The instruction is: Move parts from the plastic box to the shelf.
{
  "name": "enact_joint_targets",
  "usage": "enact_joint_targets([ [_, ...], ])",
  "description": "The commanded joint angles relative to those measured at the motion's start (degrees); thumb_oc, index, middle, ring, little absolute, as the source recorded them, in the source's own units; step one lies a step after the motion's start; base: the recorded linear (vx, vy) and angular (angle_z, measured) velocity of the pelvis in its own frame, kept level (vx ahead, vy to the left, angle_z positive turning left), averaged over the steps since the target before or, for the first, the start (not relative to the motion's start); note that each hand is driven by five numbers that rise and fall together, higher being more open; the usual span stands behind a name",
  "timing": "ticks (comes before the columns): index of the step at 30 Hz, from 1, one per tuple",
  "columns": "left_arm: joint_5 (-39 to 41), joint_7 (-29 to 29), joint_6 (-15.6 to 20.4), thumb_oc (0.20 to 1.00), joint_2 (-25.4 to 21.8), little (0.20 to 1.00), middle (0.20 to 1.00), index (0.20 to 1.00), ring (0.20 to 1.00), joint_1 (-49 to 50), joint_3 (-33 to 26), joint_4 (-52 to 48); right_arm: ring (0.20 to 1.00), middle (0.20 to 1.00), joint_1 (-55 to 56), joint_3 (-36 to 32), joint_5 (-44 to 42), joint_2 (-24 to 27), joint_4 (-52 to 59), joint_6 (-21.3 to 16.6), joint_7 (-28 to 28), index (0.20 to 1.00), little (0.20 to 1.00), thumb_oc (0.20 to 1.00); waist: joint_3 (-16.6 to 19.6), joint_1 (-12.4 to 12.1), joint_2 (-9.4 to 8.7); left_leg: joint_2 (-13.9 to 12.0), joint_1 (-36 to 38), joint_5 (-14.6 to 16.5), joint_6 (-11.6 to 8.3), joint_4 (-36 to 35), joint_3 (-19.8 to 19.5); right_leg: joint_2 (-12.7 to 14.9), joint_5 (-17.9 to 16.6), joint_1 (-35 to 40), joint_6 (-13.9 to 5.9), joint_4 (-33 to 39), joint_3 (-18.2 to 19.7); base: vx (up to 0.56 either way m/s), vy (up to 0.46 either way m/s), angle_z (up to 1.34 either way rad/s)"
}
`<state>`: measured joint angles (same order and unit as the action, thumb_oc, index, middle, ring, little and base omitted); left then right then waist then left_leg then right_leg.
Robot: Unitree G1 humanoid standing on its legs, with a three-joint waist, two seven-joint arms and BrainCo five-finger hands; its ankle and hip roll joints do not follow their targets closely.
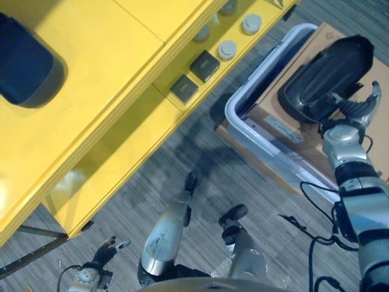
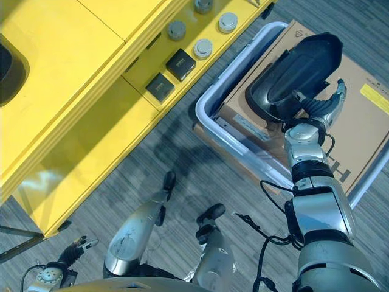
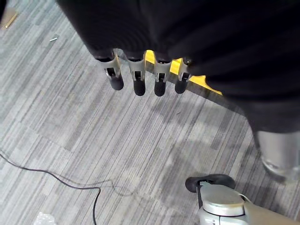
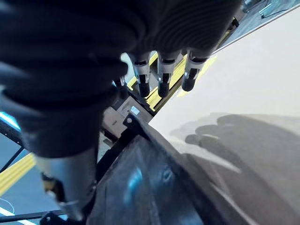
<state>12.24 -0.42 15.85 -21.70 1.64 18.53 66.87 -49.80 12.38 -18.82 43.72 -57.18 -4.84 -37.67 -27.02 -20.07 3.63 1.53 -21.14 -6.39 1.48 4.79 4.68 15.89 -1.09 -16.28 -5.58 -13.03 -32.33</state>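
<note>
Right eye view: right hand (image 2: 321, 109) fingers straight beside glossy black curved part (image 2: 292, 76)

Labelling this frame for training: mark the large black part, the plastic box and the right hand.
large black part (image 2: 292, 73), right eye view, its top face.
plastic box (image 2: 213, 97), right eye view, its rim.
right hand (image 2: 322, 109), right eye view, hand's back.

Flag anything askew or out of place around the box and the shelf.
The large black part lies tilted on the brown cardboard sheet in the plastic box, its end overhanging the cardboard. The right hand is beside it. The small parts on the yellow shelf look orderly.
</note>
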Motion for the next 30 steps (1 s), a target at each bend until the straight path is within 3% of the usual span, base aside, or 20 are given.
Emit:
enact_joint_targets([
  [1,1.22,-0.16,-0.06,1.0,-0.72,1.0,1.0,1.0,1.0,3.42,2.38,0.33,1.0,1.0,-0.35,1.78,-1.47,4.57,1.76,-2.07,-1.32,1.0,1.0,1.0,0.9,-0.72,0.11,-2.08,-4.53,1.77,-2.26,1.61,0.1,2.04,2.11,2.28,-4.03,0.28,4.64,0.0,0.0,0.0],
  [6,2.3,-0.14,-0.09,1.0,-0.55,1.0,1.0,1.0,1.0,3.17,2.97,0.11,1.0,1.0,0.27,0.69,-4.79,4.11,1.34,-2.3,-2.33,1.0,1.0,1.0,0.68,-0.45,0.11,-2.05,-4.65,1.95,-2.21,1.75,0.27,2.27,1.98,1.66,-4.13,-0.09,4.89,0.0,0.0,0.0],
  [15,2.87,-0.21,-0.25,1.0,0.51,1.0,1.0,1.0,1.0,2.6,3.84,0.48,1.0,1.0,3.11,-4.5,-18.53,-0.51,-1.46,-2.78,-2.65,1.0,1.0,1.0,0.36,-0.32,0.99,-1.72,-4.41,2.3,-2.08,1.83,0.11,2.83,1.98,1.17,-4.18,-0.47,5.33,0.0,0.015,0.0],
  [16,3.01,-0.04,-0.19,1.0,0.83,1.0,1.0,1.0,1.0,2.54,4.06,0.68,0.959,0.959,3.29,-4.84,-20.54,-1.28,-1.97,-3.12,-2.77,0.959,0.959,0.959,0.33,-0.34,1.22,-1.6,-4.35,2.31,-2.06,1.83,0.09,3.01,2.01,1.06,-4.16,-0.62,5.43,0.01,0.046,0.0],
  [17,3.08,-0.03,-0.16,1.0,0.96,1.0,1.0,1.0,1.0,2.55,4.15,0.76,1.0,1.0,3.37,-5.14,-21.73,-1.66,-2.19,-3.2,-2.82,1.0,1.0,1.0,0.32,-0.33,1.36,-1.54,-4.34,2.3,-2.08,1.85,0.09,3.1,2.03,0.99,-4.17,-0.71,5.5,0.01,0.07,0.01],
  [18,3.2,-0.12,-0.17,1.0,1.28,1.0,1.0,1.0,1.0,2.35,4.32,1.13,0.937,0.937,3.42,-5.88,-23.11,-2.71,-3.3,-3.52,-2.05,0.937,0.937,0.937,0.36,-0.42,1.82,-1.34,-4.39,2.22,-2.11,1.89,0.08,3.43,2.11,0.72,-4.11,-1.05,5.62,0.0,0.062,0.03],
  [19,3.24,-0.12,-0.21,1.0,1.4,1.0,1.0,1.0,1.0,2.23,4.41,1.21,0.699,0.699,3.35,-5.95,-23.04,-3.04,-3.53,-3.54,-1.84,0.699,0.699,0.699,0.35,-0.44,1.96,-1.26,-4.39,2.19,-2.11,1.87,0.06,3.5,2.13,0.63,-4.1,-1.13,5.67,0.0,0.065,0.06],
  [21,3.03,0.02,-0.11,1.0,1.92,1.0,1.0,1.0,1.0,2.01,4.7,1.44,0.448,0.448,2.74,-5.76,-22.83,-3.61,-3.47,-3.16,-1.67,0.448,0.448,0.448,0.26,-0.48,2.24,-1.08,-4.28,2.07,-2.17,1.66,0.06,3.69,2.07,0.56,-4.14,-1.06,5.72,-0.01,0.047,0.04],
  [22,2.85,-0.07,0.09,1.0,2.25,1.0,1.0,1.0,1.0,1.93,4.86,1.51,0.2,0.2,2.15,-5.13,-21.56,-4.15,-3.09,-2.58,-1.42,0.2,0.2,0.2,0.14,-0.52,2.5,-0.96,-4.28,1.96,-2.2,1.5,0.11,3.95,1.99,0.34,-4.16,-1.08,5.76,-0.02,0.056,-0.02],
  [30,3.59,-0.04,0.0,1.0,2.5,1.0,1.0,1.0,1.0,1.84,5.33,1.14,0.2,0.2,-0.41,-1.43,-13.97,-2.72,-2.09,1.06,-0.01,0.2,0.2,0.2,0.0,-0.48,2.61,-0.81,-4.09,1.85,-2.31,1.42,0.29,4.34,1.77,-0.12,-4.23,-1.5,6.13,0.0,0.018,-0.02],
])
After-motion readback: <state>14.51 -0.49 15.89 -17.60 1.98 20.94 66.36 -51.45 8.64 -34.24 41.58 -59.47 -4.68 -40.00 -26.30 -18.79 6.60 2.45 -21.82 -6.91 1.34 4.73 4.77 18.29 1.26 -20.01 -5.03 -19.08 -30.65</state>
